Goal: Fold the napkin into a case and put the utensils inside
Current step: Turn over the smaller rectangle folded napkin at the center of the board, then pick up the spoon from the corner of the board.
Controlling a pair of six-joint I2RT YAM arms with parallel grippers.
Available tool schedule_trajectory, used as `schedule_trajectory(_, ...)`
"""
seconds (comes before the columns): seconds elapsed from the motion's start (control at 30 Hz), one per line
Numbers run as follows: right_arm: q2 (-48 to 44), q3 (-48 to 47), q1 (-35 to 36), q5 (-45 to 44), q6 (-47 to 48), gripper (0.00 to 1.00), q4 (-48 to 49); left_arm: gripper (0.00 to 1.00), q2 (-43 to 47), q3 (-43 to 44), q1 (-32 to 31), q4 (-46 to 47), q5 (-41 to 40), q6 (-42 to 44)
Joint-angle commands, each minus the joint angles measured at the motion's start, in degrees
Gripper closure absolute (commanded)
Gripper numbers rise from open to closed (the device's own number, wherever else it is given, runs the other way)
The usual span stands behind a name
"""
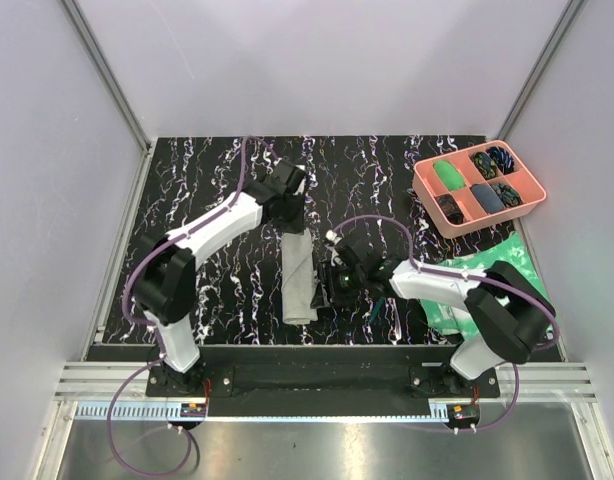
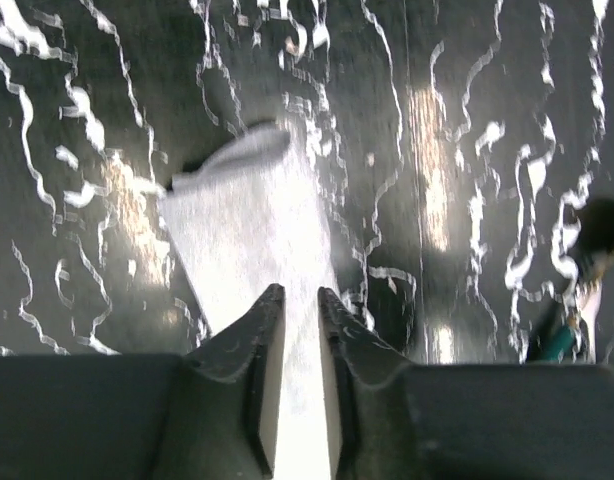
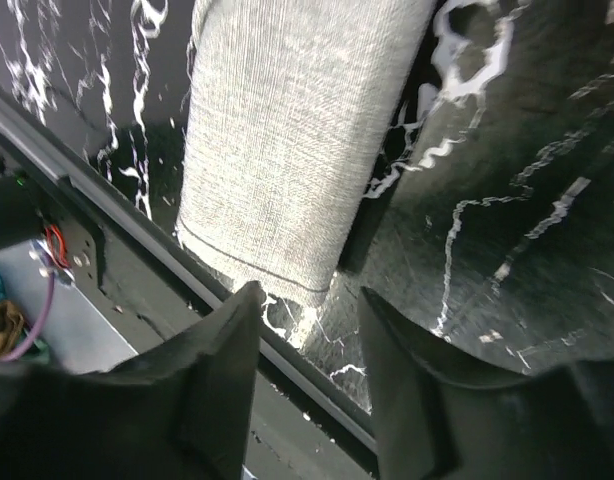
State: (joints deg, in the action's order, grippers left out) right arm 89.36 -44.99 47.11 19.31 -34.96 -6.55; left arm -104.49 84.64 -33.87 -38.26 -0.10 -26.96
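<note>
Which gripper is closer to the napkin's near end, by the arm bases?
Right. The right gripper sits close beside that near end of the napkin, jaws open and empty; the left gripper is over its far end.

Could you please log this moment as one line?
plain grey cloth napkin: folded narrow strip | left hand: nearly closed over far end | right hand: open, empty, by near end

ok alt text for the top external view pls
A light-grey napkin, folded into a narrow strip, lies in the middle of a black marbled table. The left gripper is at its far end, the right gripper beside its right edge. A pink tray sits at the far right.
</note>
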Motion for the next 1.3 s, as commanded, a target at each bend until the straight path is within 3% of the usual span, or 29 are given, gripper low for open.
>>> schedule_trajectory(0.0,-5.77,-1.59,-2.28,-4.8,-0.02,0.39,-4.77,0.83,6.82,-7.1,-1.64,1.69,4.92,-0.11)
schedule_trajectory(0.07,-8.06,-1.33,-4.13,-5.51,-0.46,0.33,-6.19,0.85,9.38,-12.88,-3.39,3.89,6.16,-1.34)
schedule_trajectory(0.2,-10.87,-0.89,-7.29,-5.25,-0.28,0.0,-9.27,0.88,18.41,-23.01,-6.82,9.06,7.83,-6.42)
schedule_trajectory(0.4,-11.75,-0.72,-10.1,-5.68,-0.89,0.0,-11.91,0.9,27.22,-35.76,-10.87,15.05,9.24,-12.76)
schedule_trajectory(0.57,-16.06,2.45,-16.95,-7.62,-3.36,0.0,-15.15,0.91,27.94,-42.09,-11.48,18.3,9.67,-14.08)
schedule_trajectory(0.77,-21.68,3.59,-21.01,-17.89,-5.29,0.0,-25.43,0.92,28.71,-45.18,-13.5,18.84,8.19,-14.44)
schedule_trajectory(1.0,-23.63,5.97,-23.2,-22.99,-6.26,0.07,-29.13,0.65,36.63,-38.95,-14.3,13.92,8.53,-13.38)
schedule_trajectory(1.07,-22.48,5.97,-23.29,-24.05,-5.74,0.14,-30.45,0.59,36.99,-36.49,-14.73,14.96,10.02,-12.95)
schedule_trajectory(1.2,-21.51,5.88,-23.64,-24.49,-6.95,0.16,-32.39,0.55,29.19,-31.31,-18.93,24.43,12.4,-9.7)
schedule_trajectory(1.27,-23.0,5.27,-23.82,-25.46,-8.19,0.14,-33.52,0.52,21.75,-26.04,-22.1,26.04,6.91,-8.12)
